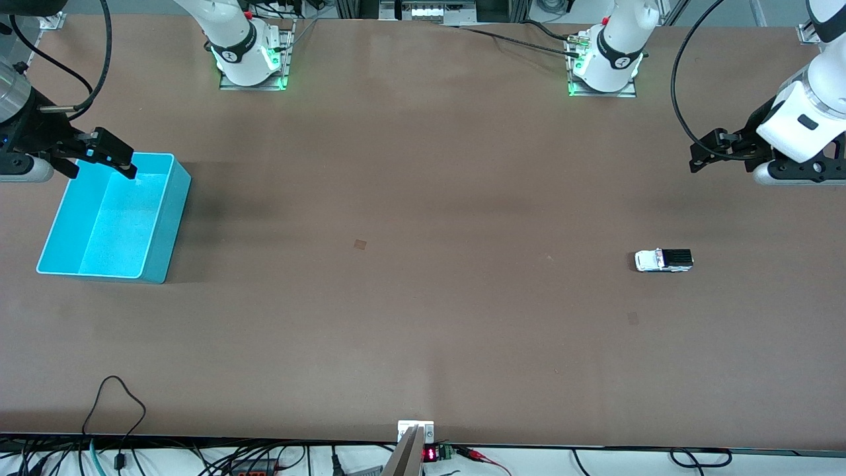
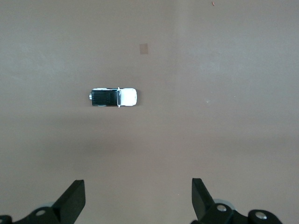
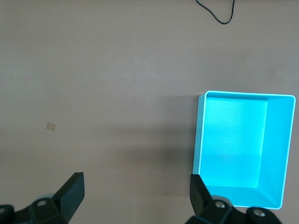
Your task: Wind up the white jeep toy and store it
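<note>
The white jeep toy (image 1: 663, 260), with a black ribbed roof, stands on the brown table toward the left arm's end. It also shows in the left wrist view (image 2: 113, 97). My left gripper (image 1: 702, 156) is open and empty, up over bare table at that end, well apart from the jeep; its open jaws show in its wrist view (image 2: 138, 193). The turquoise bin (image 1: 170, 225) stands empty at the right arm's end and also shows in the right wrist view (image 3: 200, 135). My right gripper (image 1: 102, 173) is open and empty, over the bin's edge; its wrist view (image 3: 136, 186) shows it too.
Two small tape marks lie on the table, one near the middle (image 1: 359, 244) and one nearer the front camera than the jeep (image 1: 633, 318). A black cable loop (image 1: 115, 403) lies at the table's front edge. The arm bases (image 1: 251, 53) stand along the back.
</note>
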